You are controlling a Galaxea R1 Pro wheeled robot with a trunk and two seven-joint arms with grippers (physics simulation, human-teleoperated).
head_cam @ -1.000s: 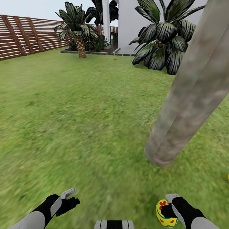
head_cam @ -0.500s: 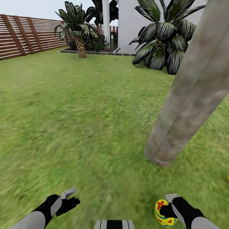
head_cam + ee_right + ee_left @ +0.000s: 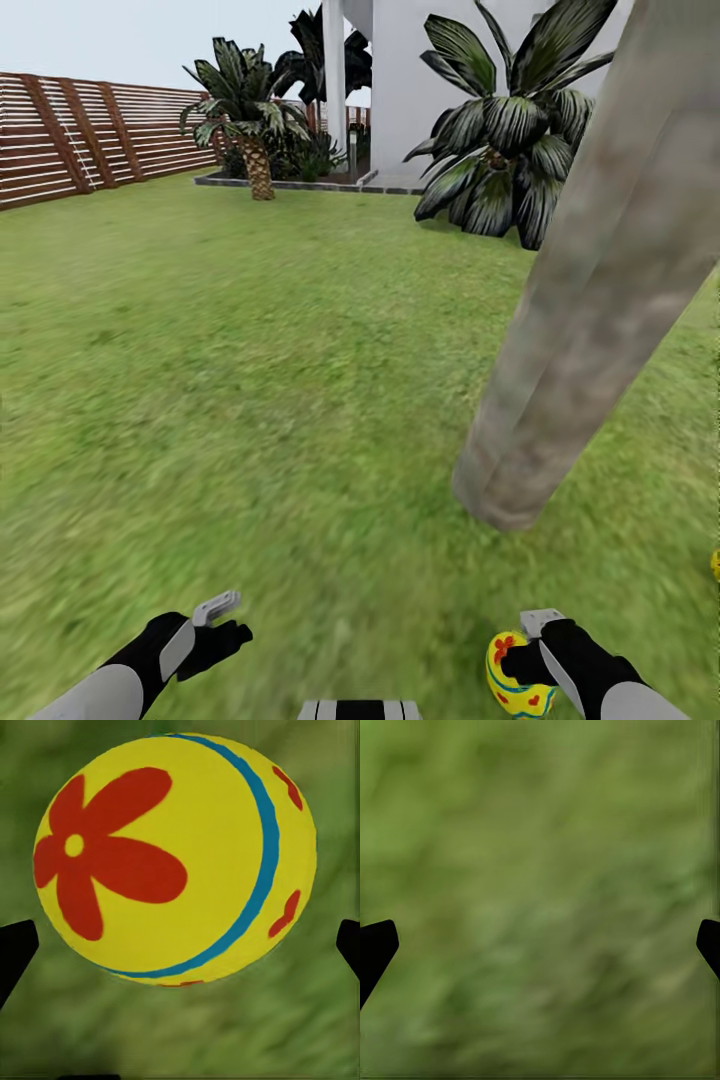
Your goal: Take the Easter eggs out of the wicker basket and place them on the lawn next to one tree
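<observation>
Egg: yellow, red flower, blue band; lying at 5 o'clock in the head view, just below the right gripper. In the right wrist view, egg sitting below widely parted fingertips; not grasped.
Left gripper: hanging open and empty over lawn.
Tree: trunk rising at 3 o'clock, near the egg.
Second egg: showing at the right edge.
</observation>
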